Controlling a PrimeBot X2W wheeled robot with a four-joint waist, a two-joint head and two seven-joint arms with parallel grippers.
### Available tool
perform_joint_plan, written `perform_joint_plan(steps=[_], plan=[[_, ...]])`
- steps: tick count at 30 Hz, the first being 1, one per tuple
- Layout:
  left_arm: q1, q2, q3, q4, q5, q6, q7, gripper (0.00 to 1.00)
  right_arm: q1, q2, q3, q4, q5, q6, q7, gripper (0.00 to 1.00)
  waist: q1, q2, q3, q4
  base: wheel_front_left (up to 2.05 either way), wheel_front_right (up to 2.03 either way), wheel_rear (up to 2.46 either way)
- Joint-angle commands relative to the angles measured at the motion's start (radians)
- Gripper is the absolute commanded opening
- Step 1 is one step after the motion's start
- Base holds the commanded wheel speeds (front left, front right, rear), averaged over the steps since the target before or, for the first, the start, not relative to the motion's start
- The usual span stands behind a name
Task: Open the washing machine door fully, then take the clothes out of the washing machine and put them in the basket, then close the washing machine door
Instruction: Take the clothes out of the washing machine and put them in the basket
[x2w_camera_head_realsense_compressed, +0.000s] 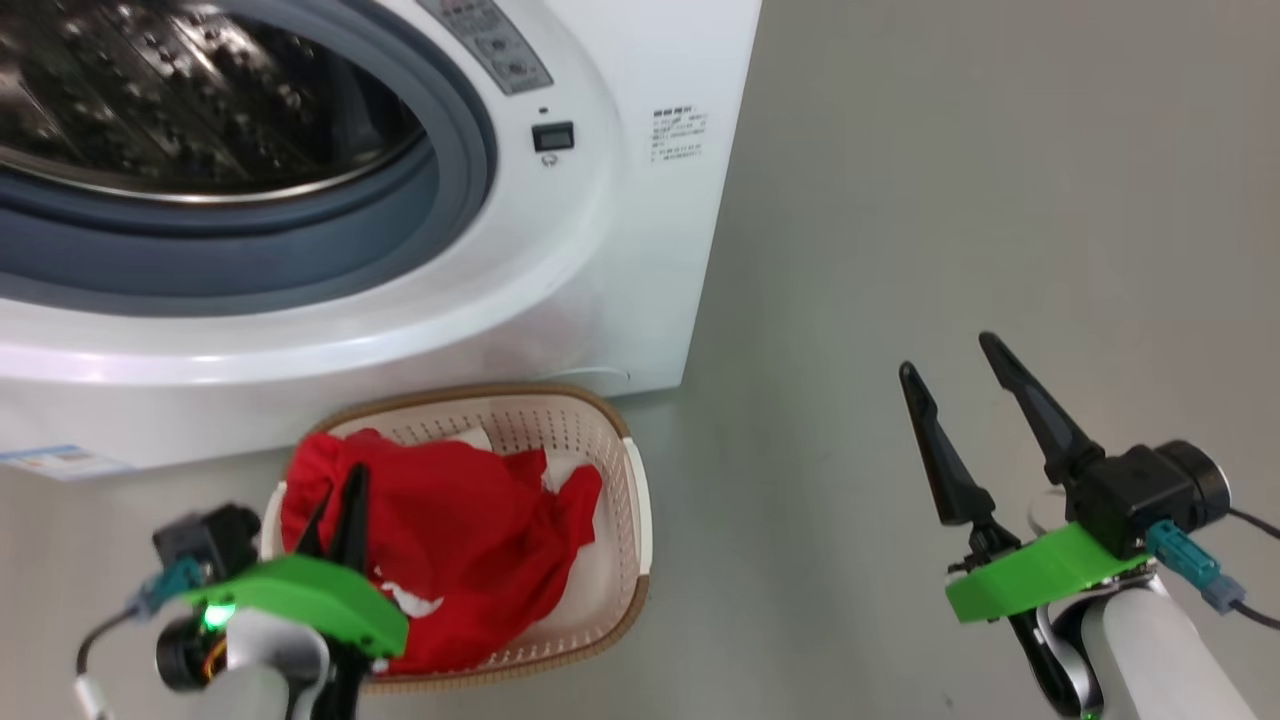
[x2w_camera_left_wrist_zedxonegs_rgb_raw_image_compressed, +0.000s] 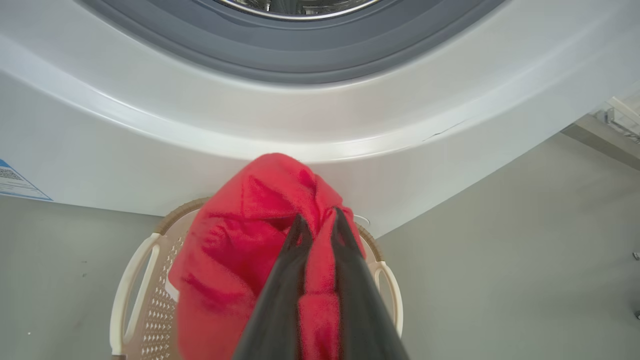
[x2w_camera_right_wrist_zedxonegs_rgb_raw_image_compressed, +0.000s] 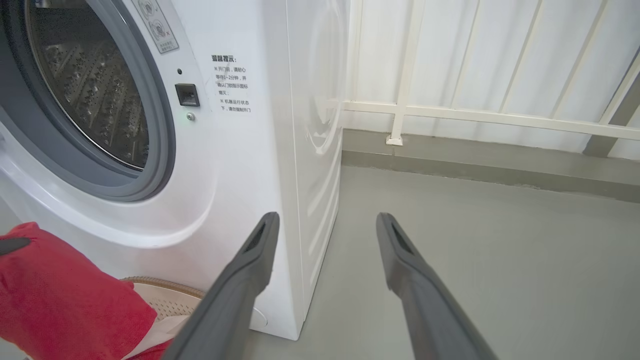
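Note:
The white washing machine (x2w_camera_head_realsense_compressed: 560, 250) stands with its round opening uncovered, showing the grey gasket and steel drum (x2w_camera_head_realsense_compressed: 180, 90). The washing machine door is out of view. On the floor against the machine's front sits the cream basket (x2w_camera_head_realsense_compressed: 620, 470), with red clothes (x2w_camera_head_realsense_compressed: 460, 540) piled in it. My left gripper (x2w_camera_head_realsense_compressed: 338, 500) hangs over the basket's left part, shut on a bunch of the red clothes (x2w_camera_left_wrist_zedxonegs_rgb_raw_image_compressed: 240, 240), and red fabric is pinched between its fingers (x2w_camera_left_wrist_zedxonegs_rgb_raw_image_compressed: 345, 280). My right gripper (x2w_camera_head_realsense_compressed: 946, 355) is open over bare floor to the right of the basket, with nothing between its fingers.
Grey floor (x2w_camera_head_realsense_compressed: 950, 200) stretches to the right of the machine. A white railing (x2w_camera_right_wrist_zedxonegs_rgb_raw_image_compressed: 450, 115) and a low grey kerb run behind it. A small blue label (x2w_camera_head_realsense_compressed: 55, 462) is stuck low on the machine's front, left of the basket.

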Motion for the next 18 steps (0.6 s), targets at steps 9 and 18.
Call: perform_joint_plan(steps=[9,18], plan=[[-0.287,0.027,0.011,0.386,-0.031,-0.034,0.017,0.0,-0.083,0.004,0.043,-0.034,0.013,0.006,-0.006,1.0,0.0,0.0,0.164,-0.041,0.0,0.0,0.0],[-0.441,0.051,-0.02,0.666,-0.037,-0.046,0.149,0.0,-0.13,0.023,0.055,-0.036,0.021,0.006,-0.006,1.0,0.0,0.0,0.267,-0.096,0.0,0.0,0.0]])
